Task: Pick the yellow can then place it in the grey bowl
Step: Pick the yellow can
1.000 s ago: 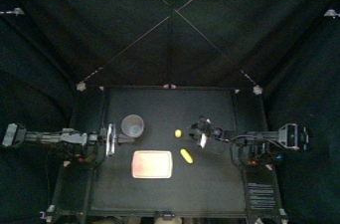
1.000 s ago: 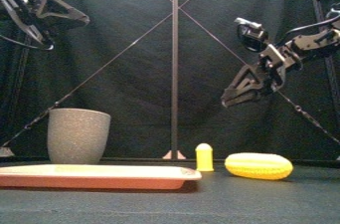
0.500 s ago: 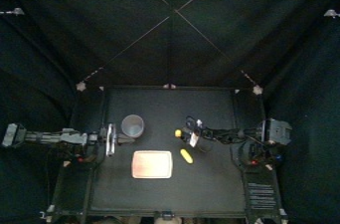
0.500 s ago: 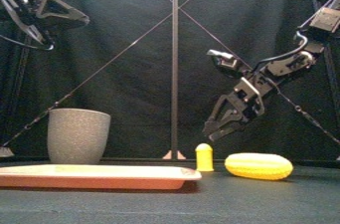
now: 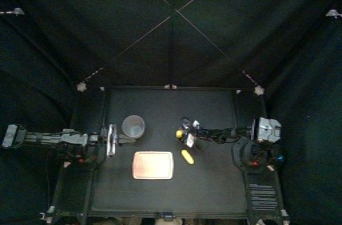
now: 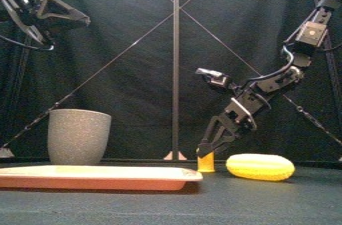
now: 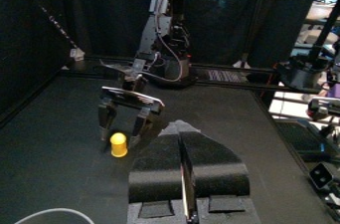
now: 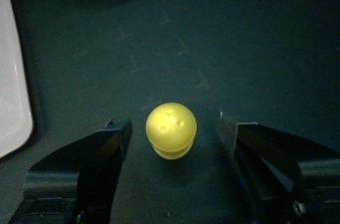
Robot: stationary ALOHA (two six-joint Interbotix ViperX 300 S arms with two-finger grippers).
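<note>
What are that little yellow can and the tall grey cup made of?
Yellow can: probably smooth moulded plastic, judging by the soft sheen on its rounded top. Grey cup: matt and speckled, perhaps ceramic or stone-look plastic; the look leaves it open.

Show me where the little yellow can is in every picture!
Top view: the yellow can is mid-table, right of the grey cup.
Front view: low, right of centre, beside the longer yellow toy.
Left wrist view: left of centre, below the middle.
Right wrist view: dead centre.
Shared landmark: the open right hand is at the can in every view.
</note>
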